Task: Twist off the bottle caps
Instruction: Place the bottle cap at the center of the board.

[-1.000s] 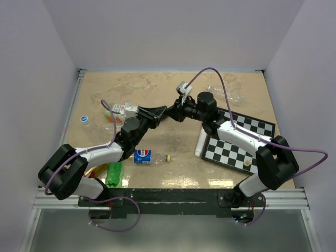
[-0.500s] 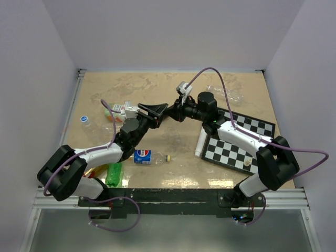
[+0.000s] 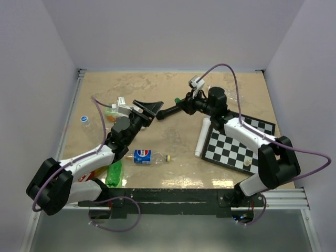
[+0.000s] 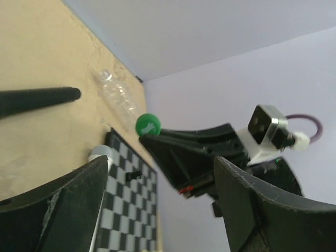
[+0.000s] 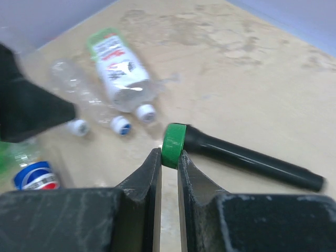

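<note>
From above, the green cap (image 3: 177, 99) sits at the tip of the right gripper (image 3: 179, 102), lifted over the table (image 3: 157, 86) a little toward its far edge; the left gripper (image 3: 148, 107) stands apart, on the cap's left; a second ago the two grippers met tip to tip, and since then the left has let go and drawn back while the right has pulled off toward the far right corner.

Left wrist: the left fingers (image 4: 63, 205) are spread wide with nothing between them; the cap shows its flat top beyond them, which the top view does not.

Right wrist: the right fingers (image 5: 139, 181) are pinched on the cap's ribbed rim; a black microphone (image 5: 252, 160) lies on the table behind it.
</note>
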